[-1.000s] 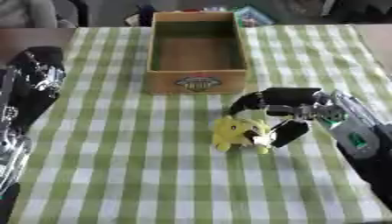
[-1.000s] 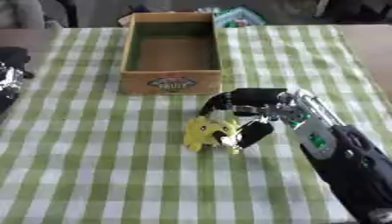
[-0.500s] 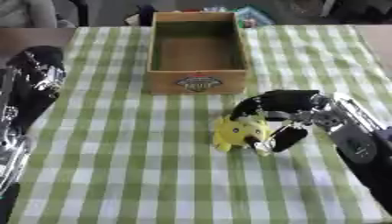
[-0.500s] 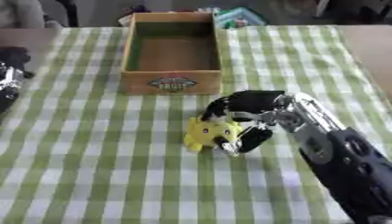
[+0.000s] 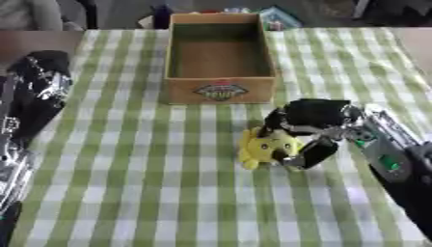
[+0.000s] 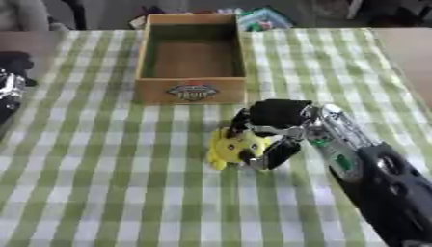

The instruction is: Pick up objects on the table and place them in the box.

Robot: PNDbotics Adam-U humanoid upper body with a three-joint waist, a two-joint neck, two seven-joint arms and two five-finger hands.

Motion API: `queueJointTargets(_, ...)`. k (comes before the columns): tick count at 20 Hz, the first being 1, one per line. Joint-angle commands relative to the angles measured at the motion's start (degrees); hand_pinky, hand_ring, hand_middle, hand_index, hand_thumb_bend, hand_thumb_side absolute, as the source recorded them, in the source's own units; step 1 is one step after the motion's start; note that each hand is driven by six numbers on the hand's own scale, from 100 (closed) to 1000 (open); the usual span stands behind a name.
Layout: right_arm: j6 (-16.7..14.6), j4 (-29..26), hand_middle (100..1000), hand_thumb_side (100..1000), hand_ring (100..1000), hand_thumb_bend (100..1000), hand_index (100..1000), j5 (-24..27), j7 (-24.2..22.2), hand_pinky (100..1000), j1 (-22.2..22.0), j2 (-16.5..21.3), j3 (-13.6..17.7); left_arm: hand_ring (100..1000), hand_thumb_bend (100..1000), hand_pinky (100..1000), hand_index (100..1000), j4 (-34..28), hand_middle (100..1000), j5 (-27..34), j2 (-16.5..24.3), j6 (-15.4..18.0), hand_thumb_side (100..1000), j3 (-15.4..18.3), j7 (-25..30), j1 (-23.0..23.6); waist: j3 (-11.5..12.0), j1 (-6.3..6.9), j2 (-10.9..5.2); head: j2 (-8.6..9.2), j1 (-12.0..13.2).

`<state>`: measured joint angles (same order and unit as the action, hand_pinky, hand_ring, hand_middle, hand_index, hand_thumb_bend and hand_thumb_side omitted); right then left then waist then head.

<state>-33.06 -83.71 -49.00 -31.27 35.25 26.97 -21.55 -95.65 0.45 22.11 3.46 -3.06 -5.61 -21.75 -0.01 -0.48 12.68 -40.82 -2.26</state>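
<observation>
Yellow plush, a small toy (image 5: 268, 147) with a dark face mark, is lying on the green-checked cloth (image 5: 152, 183) just near of the wooden box (image 5: 221, 58) and slightly to its right. The right hand (image 5: 310, 126) is curling around the toy from the right, fingers arching over its top and thumb coming in at its near side, so it is closing on the toy, which is not yet off the cloth. To do this step well, the hand should be gathering the soft body between thumb and fingers before lifting, then carrying it far and a little left, clearing the box's near wall before letting go into the bare interior. Soft stuffing may be slipping if only an ear is caught. The left hand (image 5: 38, 91) is idling at the left edge; I cannot tell how its fingers are set. Compared with a second ago, the right hand is sitting closer around the toy, which is lying in the same place.
</observation>
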Motion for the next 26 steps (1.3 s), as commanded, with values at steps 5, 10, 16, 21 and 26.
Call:
queueJointTargets(5, -0.04, -0.53, 261, 257, 200, 100, 331, 1.79, 4.07, 118, 0.93, 1.45, 0.87, 782, 100, 658, 677, -0.99, 713, 0.14, 0.48, -0.01, 429, 0.10, 0.02, -0.86, -0.26, -0.01, -0.93, -0.06, -0.20)
queueJointTargets(10, 1.98, -4.68, 231, 247, 195, 100, 288, 8.38, 1.81, 122, 2.18, 3.55, 2.02, 782, 100, 658, 677, -1.04, 713, 0.20, 0.56, -0.02, 429, 0.15, 0.00, -0.77, -0.42, -0.25, -1.16, -0.10, -0.08)
queueJointTargets(16, 4.15, -8.81, 228, 247, 196, 100, 267, 14.32, -0.35, 125, 4.45, 6.72, 3.45, 782, 100, 659, 677, -1.22, 712, 0.22, 0.77, 0.01, 423, 0.14, 0.05, -0.75, -0.39, -0.60, -1.53, -0.20, 0.01)
queueJointTargets(21, 5.45, -6.49, 225, 241, 195, 100, 250, 15.67, 1.85, 123, 7.52, 8.28, 5.38, 782, 100, 659, 677, -1.52, 712, 0.43, 0.55, 0.00, 418, -0.16, 0.35, -1.38, 0.76, -0.97, -1.76, -0.03, -0.23)
queueJointTargets(26, 6.13, 2.57, 223, 228, 190, 100, 251, 13.90, 7.11, 113, 12.29, 7.12, 7.73, 782, 100, 659, 677, -1.82, 711, 0.80, -0.25, -0.01, 410, -0.71, 0.95, -2.66, 2.88, -1.19, -1.89, 0.21, -0.84)
